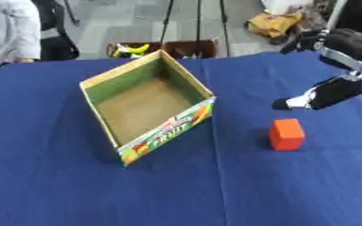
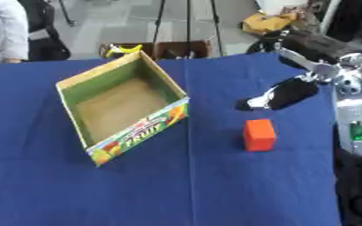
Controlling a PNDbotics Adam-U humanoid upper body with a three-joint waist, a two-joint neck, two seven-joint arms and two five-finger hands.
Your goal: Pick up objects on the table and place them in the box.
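An orange block (image 1: 286, 134) stands on the blue desk (image 1: 53, 185), right of an empty box (image 1: 148, 103). The right robot hand (image 1: 323, 95) hovers just beyond it, fingers straight, holding nothing, seemingly positioned to grasp.

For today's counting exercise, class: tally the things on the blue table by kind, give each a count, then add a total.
Cardboard box: 1
Orange block: 1
Total: 2
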